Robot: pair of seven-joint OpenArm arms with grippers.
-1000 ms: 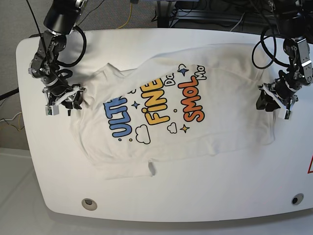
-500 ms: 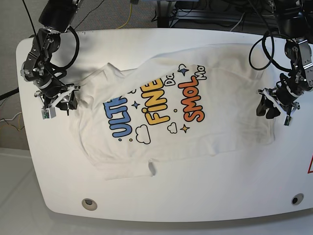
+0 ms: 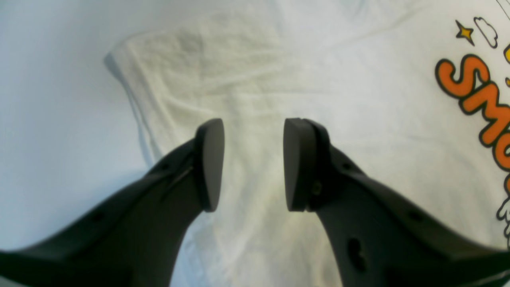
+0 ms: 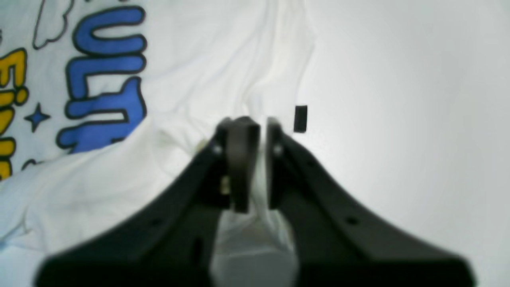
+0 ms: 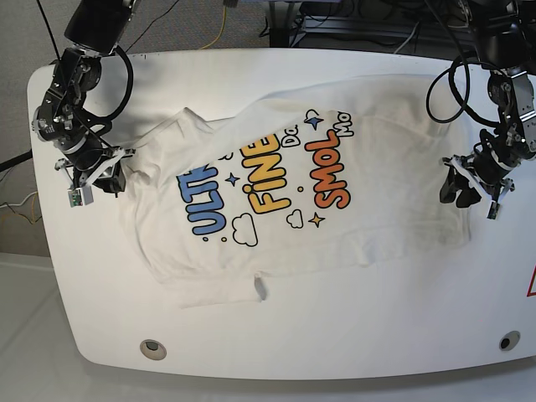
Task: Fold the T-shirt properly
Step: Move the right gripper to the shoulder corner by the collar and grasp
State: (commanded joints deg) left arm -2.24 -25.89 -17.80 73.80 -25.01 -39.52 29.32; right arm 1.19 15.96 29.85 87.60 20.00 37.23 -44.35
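The white T-shirt [image 5: 285, 184] lies spread on the table, print side up, with blue, yellow and orange lettering. In the base view my right gripper [image 5: 105, 180] is at the shirt's left edge. The right wrist view shows that gripper [image 4: 262, 133] nearly shut over the white T-shirt [image 4: 191, 99], not gripping it, with a small black tag [image 4: 300, 118] just beyond its tips. My left gripper [image 5: 463, 188] is at the shirt's right edge. In the left wrist view it [image 3: 253, 161] stands open above the T-shirt [image 3: 318, 79] near a corner, with nothing between its pads.
The white table [image 5: 335, 335] has a rounded front edge with two round grommets [image 5: 152, 348] [image 5: 508, 341]. Cables and dark equipment [image 5: 352, 21] lie behind the far edge. Bare tabletop [image 4: 398, 99] lies outside the shirt's edges.
My right gripper has moved outward to the base view's left, while the shirt's edge stayed in place. The left gripper has shifted slightly toward the front of the table.
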